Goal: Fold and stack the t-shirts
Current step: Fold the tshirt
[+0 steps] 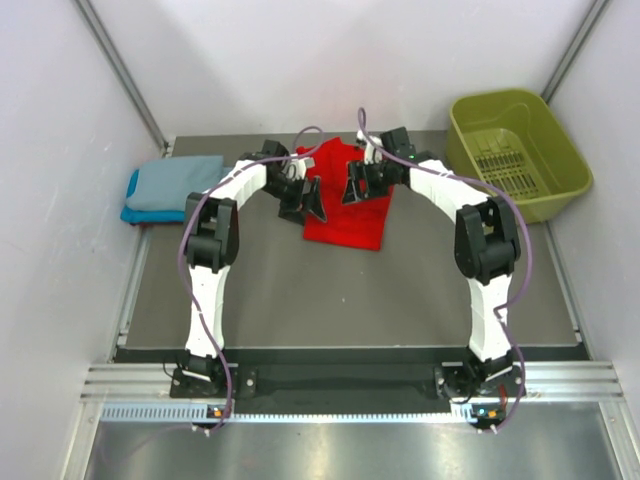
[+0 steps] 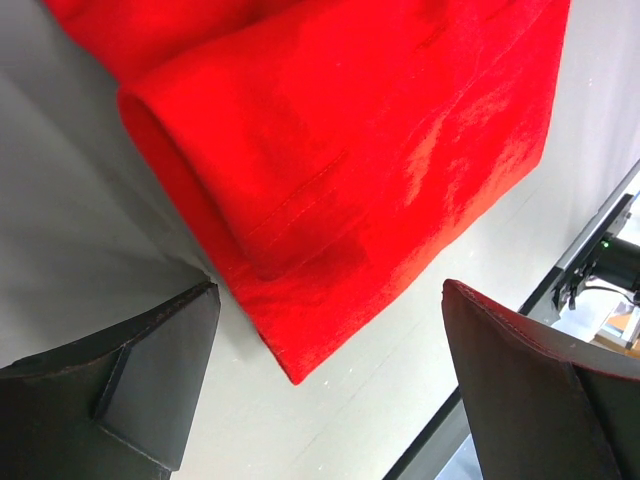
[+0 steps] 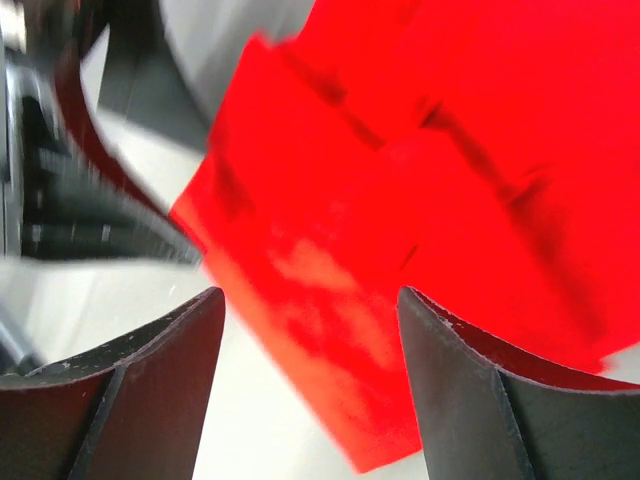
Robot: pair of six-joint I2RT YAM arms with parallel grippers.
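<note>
Grey and matte, the flat counter (image 1: 350, 290) fills the floor of a booth closed in by plain white walls (image 1: 60, 200). A ribbed aluminium rail (image 1: 350, 385) runs along its near edge, where the two white-and-black arms are bolted.

The bright red cloth t-shirt (image 1: 345, 228) lies near the middle of the counter, towards the far side, folded into a long, roughly rectangular shape. From the left wrist its weave looks soft and slightly fuzzy, with a stitched hem and a rolled fold along one side (image 2: 350, 170).

The olive-green plastic basket (image 1: 560, 195) sits at the far right corner, glossy and round-cornered, with a slotted bottom.

At the far left edge a folded grey-blue t-shirt (image 1: 178, 183) rests on top of a turquoise blue t-shirt (image 1: 130, 213), whose edge shows underneath.

The left pincer (image 1: 306, 205) is at the red shirt's left edge, its dark wedge-shaped fingers spread wide and holding nothing (image 2: 325, 300). The right pincer (image 1: 362, 187) is over the shirt's far part, also spread wide and holding nothing (image 3: 310, 300), though its wrist view is blurred.
</note>
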